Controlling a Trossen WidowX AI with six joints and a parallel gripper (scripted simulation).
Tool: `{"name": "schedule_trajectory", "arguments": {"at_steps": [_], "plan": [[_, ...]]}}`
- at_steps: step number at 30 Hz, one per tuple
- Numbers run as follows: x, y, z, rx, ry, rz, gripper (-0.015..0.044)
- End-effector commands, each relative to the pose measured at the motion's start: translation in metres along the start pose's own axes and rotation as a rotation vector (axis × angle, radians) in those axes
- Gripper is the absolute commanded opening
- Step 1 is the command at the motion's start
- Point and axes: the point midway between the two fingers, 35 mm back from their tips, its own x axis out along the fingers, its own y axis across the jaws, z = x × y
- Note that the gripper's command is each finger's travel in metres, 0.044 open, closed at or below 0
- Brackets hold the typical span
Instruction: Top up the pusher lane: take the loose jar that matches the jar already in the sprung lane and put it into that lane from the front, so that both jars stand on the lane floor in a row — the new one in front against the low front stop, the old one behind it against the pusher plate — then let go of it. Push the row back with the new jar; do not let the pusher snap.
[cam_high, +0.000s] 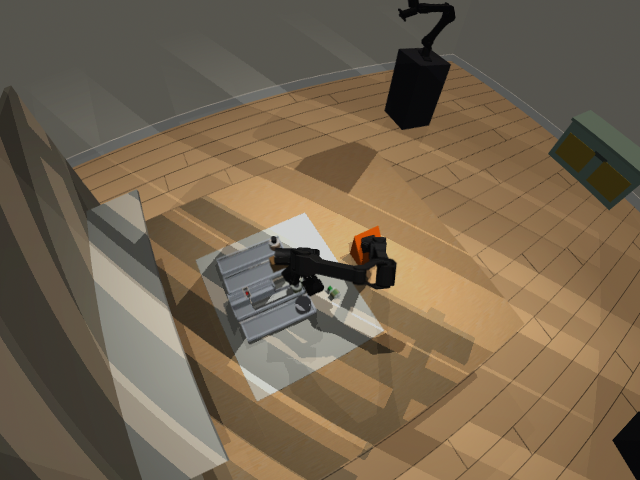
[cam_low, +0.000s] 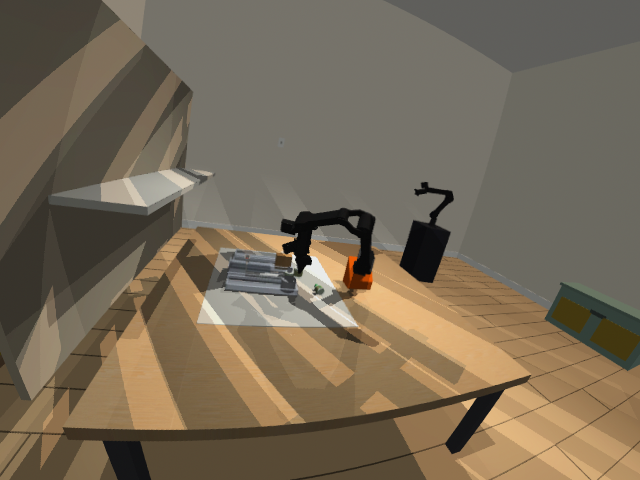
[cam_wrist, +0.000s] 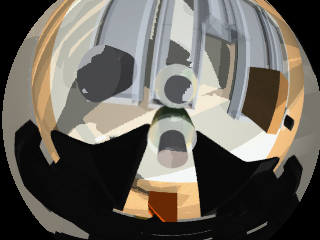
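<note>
My gripper (cam_wrist: 171, 131) (cam_low: 299, 271) points down just in front of the grey lane unit (cam_high: 281, 324) (cam_low: 258, 290) (cam_wrist: 120, 30). It is shut on a jar (cam_wrist: 172, 145) with a clear, rounded outline, a dark inside and a dark green part at its lane side. In the wrist view another clear jar (cam_wrist: 176, 86) with a dark middle stands at the front end of a narrow middle lane, directly ahead of the held jar. The two outlines nearly meet there; whether they touch is unclear. The pusher plate and the front stop cannot be made out clearly.
A dark round can (cam_wrist: 105, 74) (cam_high: 302, 304) is at the front of the neighbouring wide lane. A brown block (cam_wrist: 263, 97) is in a lane on the other side. Small green items (cam_high: 331, 291) (cam_low: 317, 289) lie on the white mat (cam_high: 273, 379) (cam_low: 227, 315). A dark-topped jar (cam_high: 274, 241) stands at the unit's far corner.
</note>
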Motion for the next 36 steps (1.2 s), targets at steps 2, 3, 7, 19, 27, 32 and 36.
{"name": "schedule_trajectory", "arguments": {"at_steps": [2,3,7,19,27,32,36], "plan": [[-0.002,0.001,0.008,-0.014,-0.018,0.0,0.0],[-0.002,0.001,0.008,-0.014,-0.018,0.0,0.0],[-0.002,0.001,0.01,-0.014,-0.018,0.0,0.0],[-0.002,0.001,0.014,-0.014,-0.019,0.0,0.0],[-0.002,0.002,0.016,-0.014,-0.019,0.0,0.0],[-0.002,0.002,0.018,-0.014,-0.019,0.0,0.0],[-0.002,0.002,0.019,-0.014,-0.019,0.0,0.0]]}}
